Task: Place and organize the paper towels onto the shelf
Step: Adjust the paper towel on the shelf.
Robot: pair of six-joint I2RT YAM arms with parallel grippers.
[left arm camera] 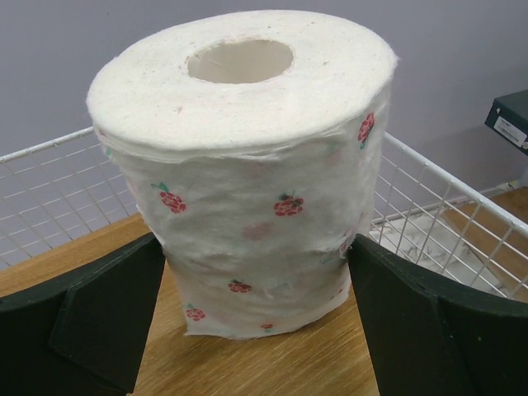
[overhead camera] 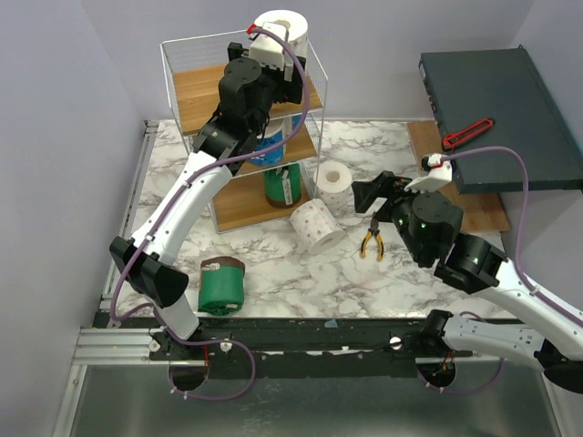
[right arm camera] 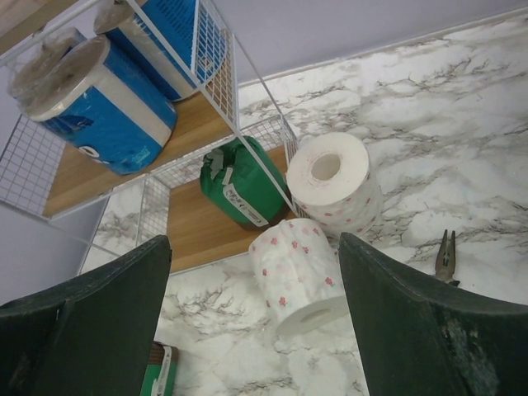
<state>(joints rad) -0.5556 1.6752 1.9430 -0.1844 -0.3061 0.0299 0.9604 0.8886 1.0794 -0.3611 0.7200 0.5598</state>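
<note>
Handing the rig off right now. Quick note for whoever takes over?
Left gripper: jaws wide, flanking the white speckled roll, upright on the shelf, top board; gripped or released, unclear.
Right gripper: open, empty, over the table.
Done: blue rolls on the middle tier, shelved green roll on the bottom.
To do: upright speckled roll and lying speckled roll beside the shelf; loose green roll, near-left of the table.

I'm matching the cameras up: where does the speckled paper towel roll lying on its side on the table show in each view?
Top external: lying roll, centre, by the lower right corner of the shelf.
Left wrist: not in it.
Right wrist: lower centre.
Shared landmark: the shelf, with white wire sides in all three.
</note>
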